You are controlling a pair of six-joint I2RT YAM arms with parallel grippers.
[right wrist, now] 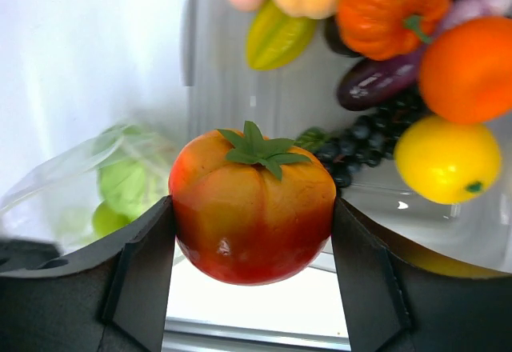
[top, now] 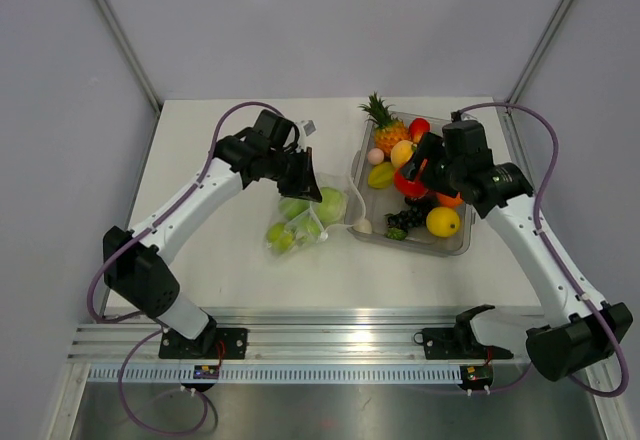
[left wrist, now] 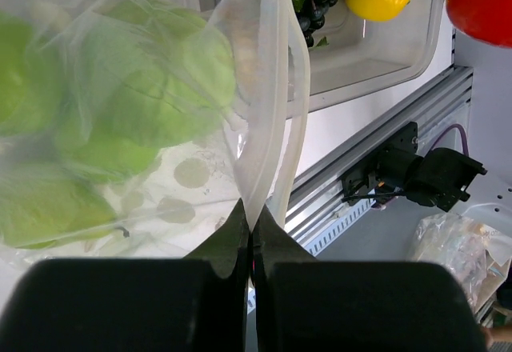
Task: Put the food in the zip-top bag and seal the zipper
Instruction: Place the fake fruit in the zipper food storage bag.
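The clear zip-top bag (top: 300,222) lies left of the tray with green apples and a pale cabbage (top: 328,203) inside. My left gripper (top: 305,182) is shut on the bag's mouth edge (left wrist: 264,128), lifting it; the green food (left wrist: 120,112) shows through the plastic. My right gripper (top: 412,182) hangs over the tray's middle, shut on a red-orange tomato (right wrist: 252,200) gripped on both sides by its fingers (right wrist: 144,264). Still in the tray are a pineapple (top: 380,120), lemon (top: 443,222), orange (right wrist: 468,68), grapes (right wrist: 356,148) and eggplant (right wrist: 376,84). The zipper itself I cannot make out.
The rigid clear tray (top: 462,247) stands at the right of the white table. An aluminium rail (top: 320,345) runs along the near edge with both arm bases. Grey walls and frame posts close in the back and sides.
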